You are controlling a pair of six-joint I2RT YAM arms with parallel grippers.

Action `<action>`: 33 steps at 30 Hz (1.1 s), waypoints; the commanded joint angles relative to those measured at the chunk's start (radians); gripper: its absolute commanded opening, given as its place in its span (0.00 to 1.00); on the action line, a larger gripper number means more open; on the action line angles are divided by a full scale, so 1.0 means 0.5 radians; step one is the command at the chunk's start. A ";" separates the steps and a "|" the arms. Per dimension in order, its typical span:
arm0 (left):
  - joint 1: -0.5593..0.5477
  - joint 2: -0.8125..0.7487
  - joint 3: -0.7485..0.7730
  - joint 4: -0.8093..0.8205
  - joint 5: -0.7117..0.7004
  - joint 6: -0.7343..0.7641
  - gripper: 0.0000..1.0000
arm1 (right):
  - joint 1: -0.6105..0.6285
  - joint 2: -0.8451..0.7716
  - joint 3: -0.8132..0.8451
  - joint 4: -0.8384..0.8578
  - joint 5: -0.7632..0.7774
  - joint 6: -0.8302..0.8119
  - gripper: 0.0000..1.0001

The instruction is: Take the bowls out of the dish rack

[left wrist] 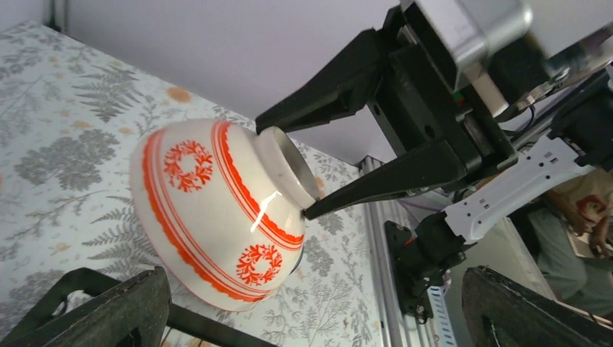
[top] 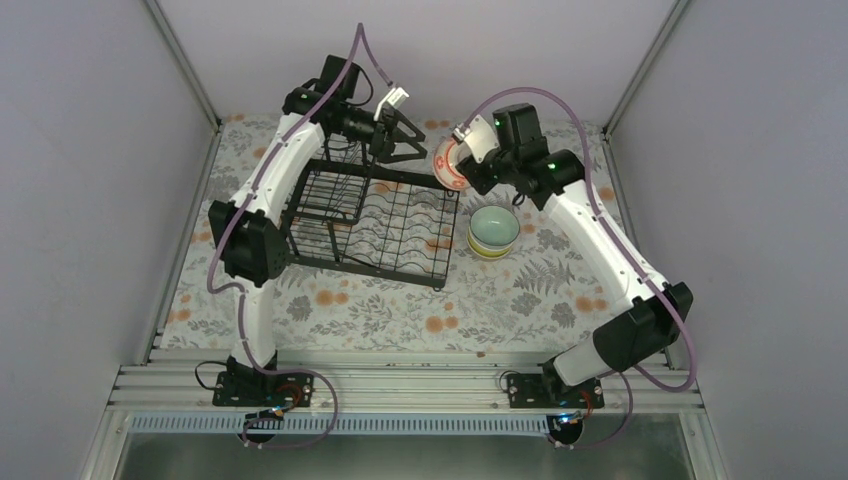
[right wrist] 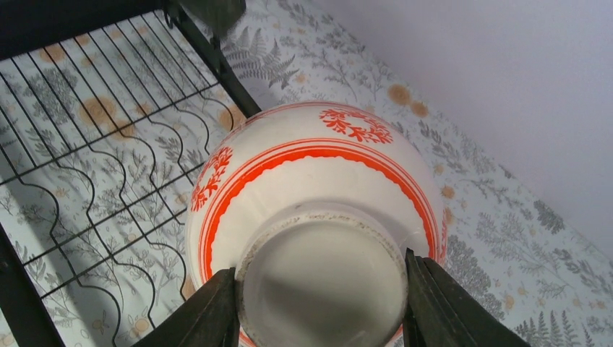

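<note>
Top external view: a black wire rack (top: 375,215) with scalloped dividers sits left on the floral cloth (top: 400,310), and the left gripper (top: 408,140) hangs spread over its far edge. The right gripper (right wrist: 319,271) pinches the glossy red-banded bowl (right wrist: 311,159) by its matte round foot, aloft just right of the rack. The green bowl (top: 494,225) sits stacked rightward.
</note>
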 commanded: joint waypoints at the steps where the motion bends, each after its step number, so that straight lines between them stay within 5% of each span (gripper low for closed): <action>1: -0.043 0.076 0.063 -0.059 0.163 0.085 1.00 | -0.020 -0.046 0.151 0.121 -0.060 -0.028 0.10; 21: -0.159 0.235 0.211 -0.029 0.119 0.040 0.97 | -0.020 -0.015 0.288 0.098 -0.146 0.006 0.10; 30: -0.176 0.244 0.299 -0.045 0.221 0.066 0.82 | -0.021 0.093 0.336 0.110 -0.303 0.058 0.10; 33: -0.189 0.250 0.299 -0.051 0.239 0.057 0.66 | -0.020 0.109 0.331 0.153 -0.301 0.054 0.10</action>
